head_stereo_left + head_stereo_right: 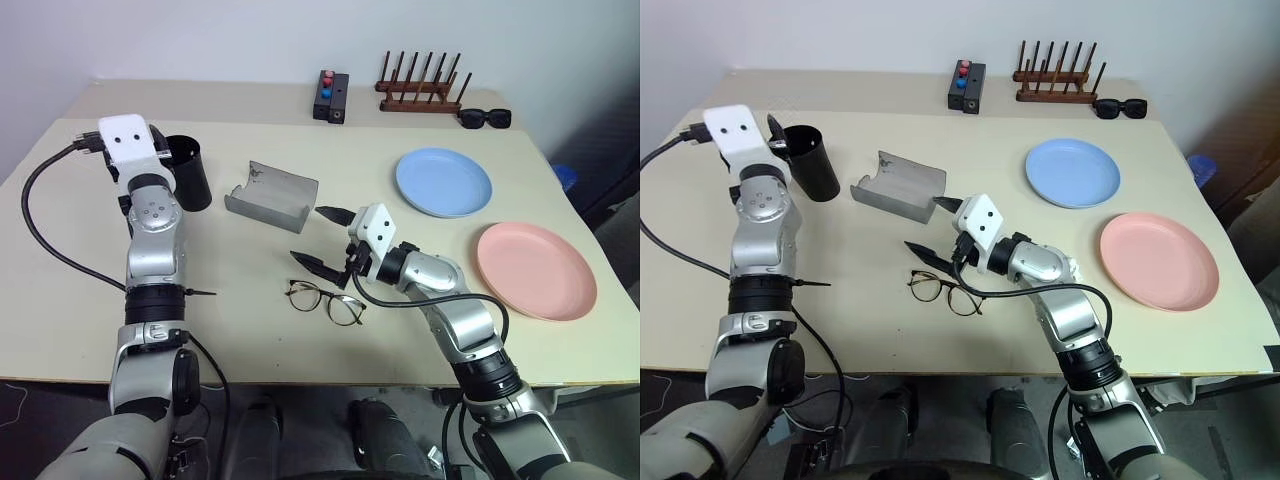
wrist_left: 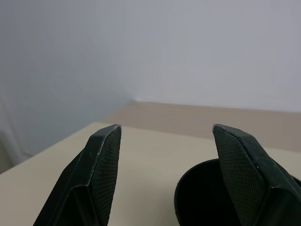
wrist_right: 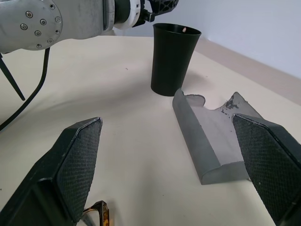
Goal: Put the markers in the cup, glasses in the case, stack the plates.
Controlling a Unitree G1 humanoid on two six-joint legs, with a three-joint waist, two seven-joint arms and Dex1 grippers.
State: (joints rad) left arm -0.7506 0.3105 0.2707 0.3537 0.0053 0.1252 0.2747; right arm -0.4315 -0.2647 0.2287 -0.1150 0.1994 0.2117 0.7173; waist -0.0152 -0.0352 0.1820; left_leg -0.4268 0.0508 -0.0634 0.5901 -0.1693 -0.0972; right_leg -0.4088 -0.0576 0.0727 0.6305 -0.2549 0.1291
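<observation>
The right claw [image 1: 320,238] hangs spread wide just above the glasses [image 1: 326,301] on the tabletop [image 1: 80,320] (case [image 1: 270,196] lies nearby, open); lower squarely over the bridge before pinching.

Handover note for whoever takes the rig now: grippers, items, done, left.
Left gripper: open, empty, above the cup.
Right gripper: open, empty, above the glasses, facing the case.
Markers: none on the table; a small tip shows at the cup's rim in the right wrist view, so likely in.
Case open, empty.
Blue plate and pink plate apart.
Left: glasses into case, stack plates.
</observation>
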